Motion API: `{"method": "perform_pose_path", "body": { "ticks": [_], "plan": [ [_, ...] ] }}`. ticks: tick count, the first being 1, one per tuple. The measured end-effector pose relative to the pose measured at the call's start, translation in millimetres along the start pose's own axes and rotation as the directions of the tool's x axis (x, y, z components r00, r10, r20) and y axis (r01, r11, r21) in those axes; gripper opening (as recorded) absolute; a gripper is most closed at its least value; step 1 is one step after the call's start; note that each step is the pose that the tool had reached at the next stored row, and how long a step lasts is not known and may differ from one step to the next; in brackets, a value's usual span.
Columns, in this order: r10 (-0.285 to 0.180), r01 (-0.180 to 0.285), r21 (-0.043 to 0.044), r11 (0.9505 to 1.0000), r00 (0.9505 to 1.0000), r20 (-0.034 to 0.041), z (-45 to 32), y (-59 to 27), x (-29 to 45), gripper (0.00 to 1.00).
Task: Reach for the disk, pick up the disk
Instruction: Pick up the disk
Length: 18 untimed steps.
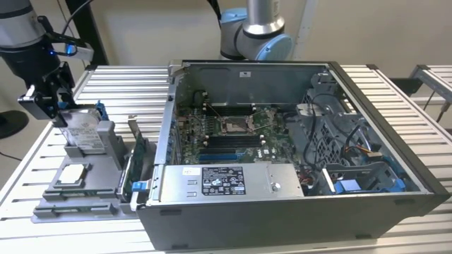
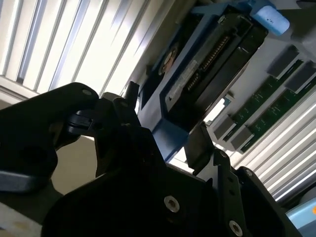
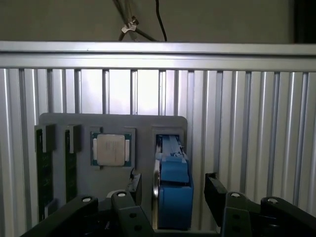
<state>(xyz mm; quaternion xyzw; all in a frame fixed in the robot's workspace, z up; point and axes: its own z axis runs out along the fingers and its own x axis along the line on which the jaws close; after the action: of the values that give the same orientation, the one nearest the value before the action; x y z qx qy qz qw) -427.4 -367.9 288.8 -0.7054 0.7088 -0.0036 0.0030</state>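
The disk (image 1: 83,131) stands on edge in a slot of the grey fixture (image 1: 84,190), at the exterior view's left. Its silver face carries a white label and it is framed by a blue carrier. In the first wrist view I look along the blue edge of the disk (image 3: 173,173), and in the second wrist view its dark connector side (image 2: 207,74) shows. My gripper (image 1: 62,114) hangs at the disk's upper end. It is open (image 3: 173,190), with one finger (image 3: 134,183) close to one side of the carrier and the other finger (image 3: 212,190) a small gap away.
The grey fixture also holds a square processor chip (image 3: 112,149) and memory sticks (image 3: 44,173). An open computer case (image 1: 282,159) stands to the exterior view's right of the fixture. A second arm's base (image 1: 254,32) is behind the case. Everything rests on a slatted metal table (image 1: 127,84).
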Motion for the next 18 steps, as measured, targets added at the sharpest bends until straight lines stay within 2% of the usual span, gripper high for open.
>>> {"method": "perform_pose_path", "body": {
  "ticks": [11, 18],
  "plan": [
    [0.000, 0.000, 0.0001, 1.0000, 1.0000, 0.0001, 13.1, 0.1, 0.0, 1.00],
    [0.000, 0.000, 0.0000, 1.0000, 1.0000, 0.0000, 14.4, 0.2, 0.0, 1.00]
  ]
}}
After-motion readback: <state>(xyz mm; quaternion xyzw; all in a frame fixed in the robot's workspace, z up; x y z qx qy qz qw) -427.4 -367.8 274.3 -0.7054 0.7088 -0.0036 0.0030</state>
